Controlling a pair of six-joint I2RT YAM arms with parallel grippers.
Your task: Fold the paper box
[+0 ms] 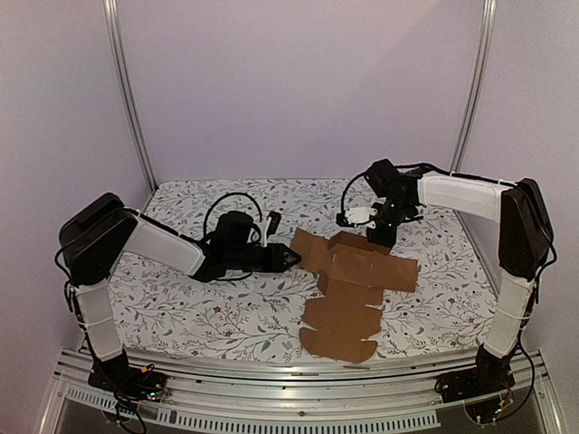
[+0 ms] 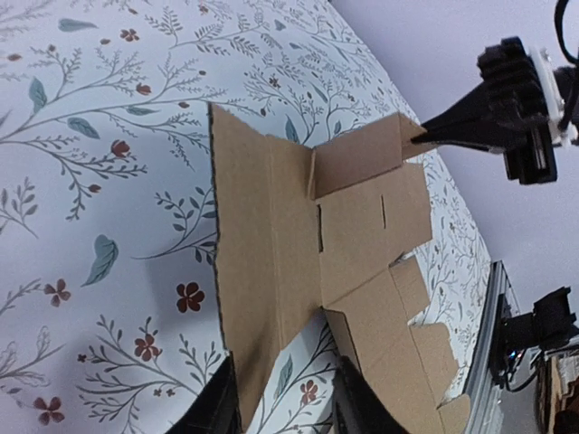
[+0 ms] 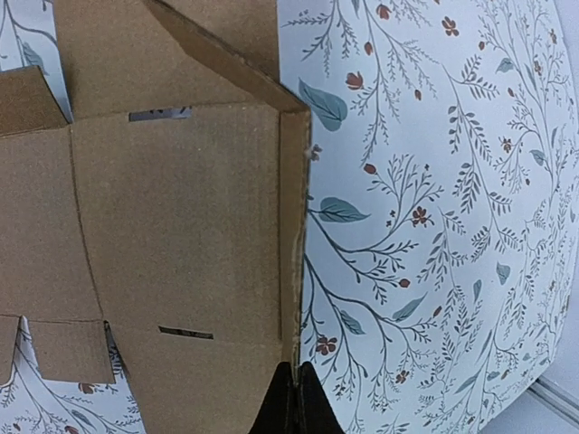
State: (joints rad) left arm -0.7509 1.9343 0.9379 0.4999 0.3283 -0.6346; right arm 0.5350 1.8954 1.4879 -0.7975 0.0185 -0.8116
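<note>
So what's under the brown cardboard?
The flowery cloth lies under the paper box; it shows all around the sheet and peeks through a slit. Whatever else might lie beneath the flat panels is covered, so that cannot be seen.

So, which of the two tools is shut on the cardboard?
The right tool, pinching a raised edge of the paper box; the left tool stands open astride a corner.
</note>
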